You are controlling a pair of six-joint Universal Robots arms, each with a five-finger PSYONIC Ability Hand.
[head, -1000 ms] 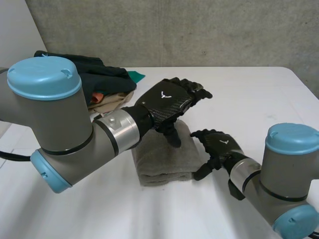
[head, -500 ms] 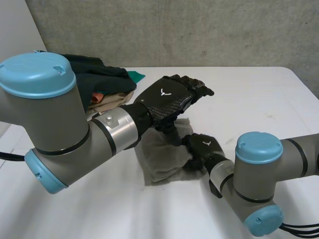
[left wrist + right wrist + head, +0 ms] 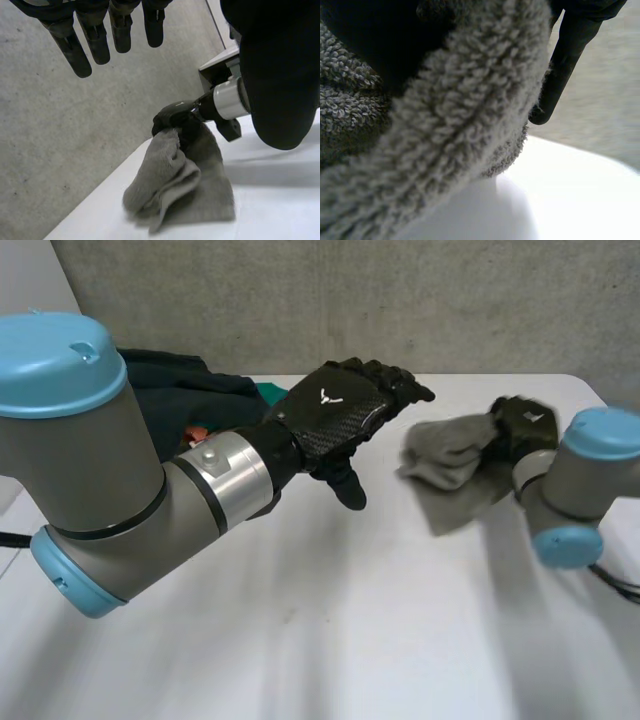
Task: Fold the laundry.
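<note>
Left hand [image 3: 335,425] hangs between clothes pile [image 3: 205,390] and towel [image 3: 450,455].

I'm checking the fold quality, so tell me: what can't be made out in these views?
1. Laundry pile, head view: the left arm covers most of it, so its pieces cannot be counted.
2. Right hand, right wrist view: the towel covers its palm and most of its fingers.
3. Towel, left wrist view: it hangs bunched from the right hand, so whether it is neatly folded cannot be told.

white emblem [image 3: 327,397] on left hand [image 3: 348,432]
</note>
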